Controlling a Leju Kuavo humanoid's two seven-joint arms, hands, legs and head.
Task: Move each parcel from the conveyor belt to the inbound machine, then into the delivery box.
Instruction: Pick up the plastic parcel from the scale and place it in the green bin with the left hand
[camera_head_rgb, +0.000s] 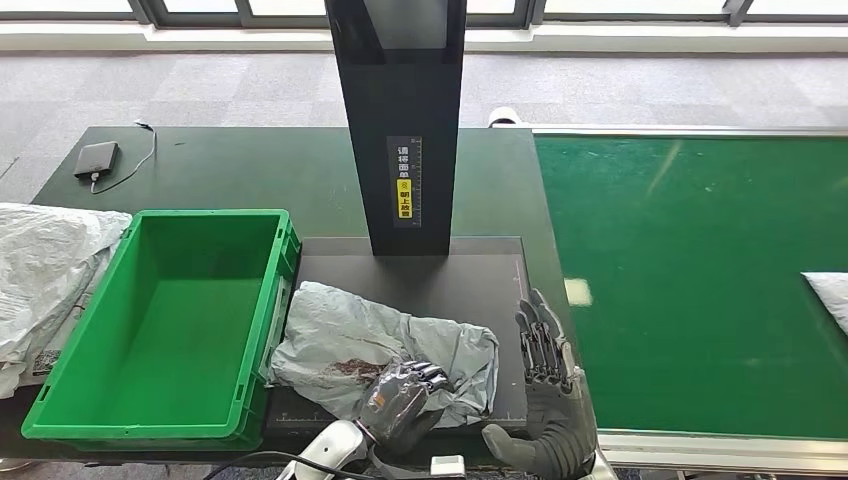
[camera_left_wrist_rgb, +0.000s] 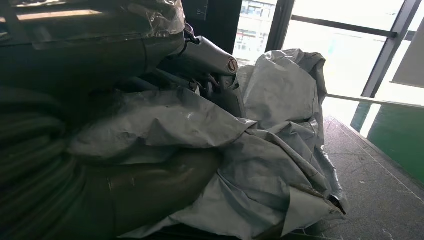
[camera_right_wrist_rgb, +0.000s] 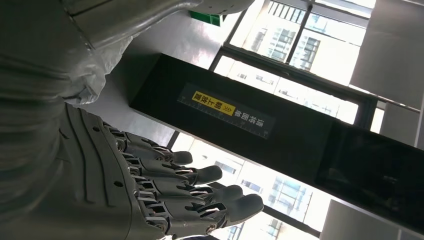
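Head view gave you the grey plastic parcel (camera_head_rgb: 385, 345) lying crumpled on the black platform of the inbound machine (camera_head_rgb: 480, 290), just beside the green delivery box (camera_head_rgb: 170, 320) on the dark counter (camera_head_rgb: 250, 165). Your left hand (camera_head_rgb: 400, 400) was on the parcel's near edge with its fingers (camera_head_rgb: 425, 375) curled into the wrapping; in the left wrist view the film was bunched against the hand (camera_left_wrist_rgb: 210, 65), so it looked like a grip, though the fingertips were hidden there. Your right hand (camera_head_rgb: 545, 400) stood upright at the platform's right edge, just beside the parcel and apart from it, its fingers (camera_head_rgb: 540, 330) straight, side by side and holding nothing; the right wrist view showed them (camera_right_wrist_rgb: 200, 195) extended the same way below the machine's black column (camera_right_wrist_rgb: 280, 135). A second pale parcel (camera_head_rgb: 828, 295) lay at the far right of the green conveyor belt (camera_head_rgb: 690, 270). A small dark device with a cable (camera_head_rgb: 97, 160) sat on the counter's far left corner, and crumpled white bags (camera_head_rgb: 45, 260) lay left of the box.
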